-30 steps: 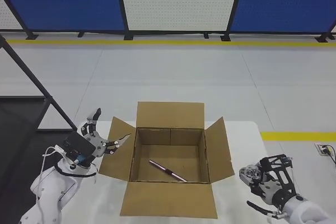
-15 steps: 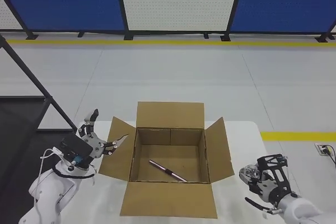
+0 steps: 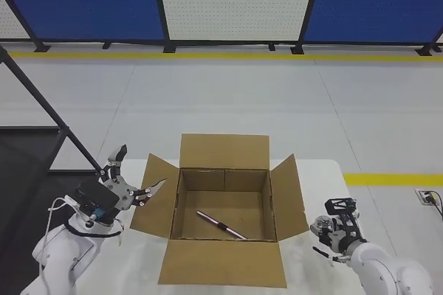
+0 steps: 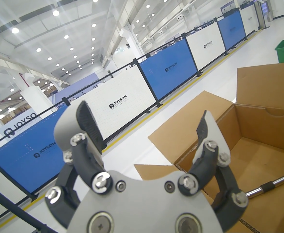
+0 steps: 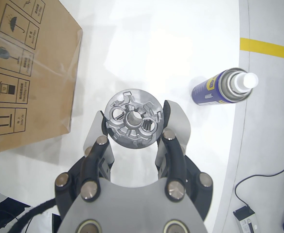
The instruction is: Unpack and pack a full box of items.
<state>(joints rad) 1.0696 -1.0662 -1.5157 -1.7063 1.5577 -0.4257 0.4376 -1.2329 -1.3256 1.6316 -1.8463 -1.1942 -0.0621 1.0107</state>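
Cardboard box (image 3: 224, 262) mid-table (image 5: 156, 25), all four flaps splayed; metal rod (image 3: 220, 225) lies slantwise on box floor. Left gripper (image 3: 142, 168) raised beside left flap, fingers spread wide, nothing between. Right gripper (image 5: 135, 122) just off right flap, clenched on round metal hub (image 5: 132, 112). Blue spray can (image 5: 219, 88) stands near.
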